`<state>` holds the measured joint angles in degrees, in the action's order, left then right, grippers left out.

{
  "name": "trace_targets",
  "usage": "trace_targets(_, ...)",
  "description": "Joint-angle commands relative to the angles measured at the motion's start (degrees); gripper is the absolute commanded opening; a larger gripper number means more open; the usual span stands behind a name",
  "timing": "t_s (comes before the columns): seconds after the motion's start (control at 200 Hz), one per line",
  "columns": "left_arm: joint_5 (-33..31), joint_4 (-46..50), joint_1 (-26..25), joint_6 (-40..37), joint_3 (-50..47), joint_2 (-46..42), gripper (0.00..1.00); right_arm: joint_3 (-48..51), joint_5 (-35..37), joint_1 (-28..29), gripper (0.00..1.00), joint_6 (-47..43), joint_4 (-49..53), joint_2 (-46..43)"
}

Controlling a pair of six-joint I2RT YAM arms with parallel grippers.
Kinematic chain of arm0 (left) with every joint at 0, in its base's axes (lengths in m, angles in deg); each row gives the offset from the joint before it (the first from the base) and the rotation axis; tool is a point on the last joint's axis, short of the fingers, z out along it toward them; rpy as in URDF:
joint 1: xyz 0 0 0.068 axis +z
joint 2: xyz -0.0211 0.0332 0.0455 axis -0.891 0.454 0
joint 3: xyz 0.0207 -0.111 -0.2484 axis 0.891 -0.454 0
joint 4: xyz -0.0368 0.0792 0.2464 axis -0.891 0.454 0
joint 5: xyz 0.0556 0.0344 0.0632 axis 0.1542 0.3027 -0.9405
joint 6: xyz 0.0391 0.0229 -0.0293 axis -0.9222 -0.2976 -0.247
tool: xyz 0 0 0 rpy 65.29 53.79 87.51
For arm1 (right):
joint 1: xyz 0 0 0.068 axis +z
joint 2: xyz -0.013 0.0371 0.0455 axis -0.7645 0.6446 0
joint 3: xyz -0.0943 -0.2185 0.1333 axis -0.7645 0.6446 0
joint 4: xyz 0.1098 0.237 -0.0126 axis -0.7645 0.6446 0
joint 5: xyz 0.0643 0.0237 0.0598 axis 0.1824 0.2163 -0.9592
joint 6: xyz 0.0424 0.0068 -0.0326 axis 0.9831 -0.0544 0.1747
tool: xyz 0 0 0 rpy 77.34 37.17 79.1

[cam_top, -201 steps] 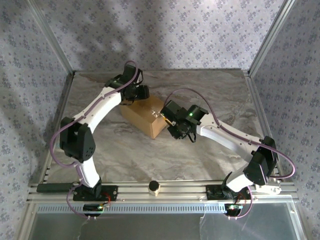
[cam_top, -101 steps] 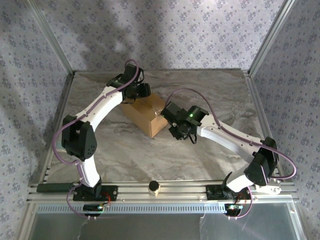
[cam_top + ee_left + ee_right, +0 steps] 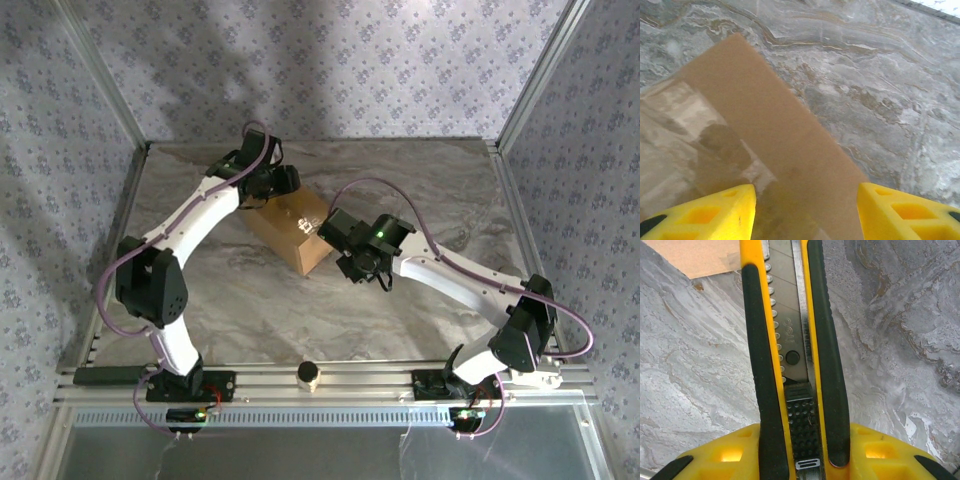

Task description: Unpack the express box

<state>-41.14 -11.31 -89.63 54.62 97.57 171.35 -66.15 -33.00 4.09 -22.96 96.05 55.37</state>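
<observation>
The express box [image 3: 292, 232], a tan carton with glossy clear tape on top, lies at an angle mid-table. My left gripper [image 3: 272, 186] hovers over its far-left end. In the left wrist view its yellow fingers [image 3: 705, 212] stand open, with the taped box top [image 3: 755, 135] below them and nothing between them. My right gripper [image 3: 338, 234] is at the box's right end, shut on a yellow-and-black utility knife [image 3: 790, 340] that points forward with its blade inside the handle. A corner of the box [image 3: 695, 255] shows to the left of the knife.
The marble tabletop [image 3: 420, 200] is ringed by an aluminium frame and patterned walls. A small round knob [image 3: 308, 374] sits on the near rail between the two arm bases. Purple cables loop off both arms.
My right gripper has moved a little left with the knife, closer over the box's right end. My left gripper has shifted slightly up and left over the far end.
</observation>
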Motion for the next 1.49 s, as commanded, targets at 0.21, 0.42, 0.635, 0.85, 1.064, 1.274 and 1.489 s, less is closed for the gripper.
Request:
trace_targets(0.21, 3.2, 0.2, -0.3, 1.7, -5.5, -13.1, 0.59, -2.5, 2.8, 1.3, 0.00, 2.4, 2.7, 0.5)
trace_targets(0.42, 3.6, -0.5, -0.8, 4.3, -18.9, -22.7, 0.57, -4.2, 4.3, 2.8, 0.00, 3.0, 4.1, 2.2)
trace_targets(0.635, 2.8, -6.5, -3.9, 8.2, -34.7, -31.4, 0.54, -5.5, 6.1, 4.3, 0.00, 4.4, 6.3, 4.3)
trace_targets(0.85, 2.1, -5.7, -6.8, 9.3, -38.0, -32.3, 0.53, -6.4, 7.1, 5.1, 0.00, 6.3, 8.3, 5.1)
trace_targets(1.064, 2.4, -8.4, -8.3, 10.9, -39.5, -30.9, 0.52, -7.2, 8.2, 5.5, 0.00, 7.9, 9.7, 5.0)
trace_targets(1.274, 2.4, -9.5, -9.2, 11.4, -39.3, -29.2, 0.52, -7.5, 8.5, 5.8, 0.00, 8.0, 9.9, 5.7)
trace_targets(1.489, 2.4, -10.2, -9.4, 11.8, -39.2, -28.3, 0.52, -7.8, 8.6, 6.1, 0.00, 7.8, 9.9, 6.6)
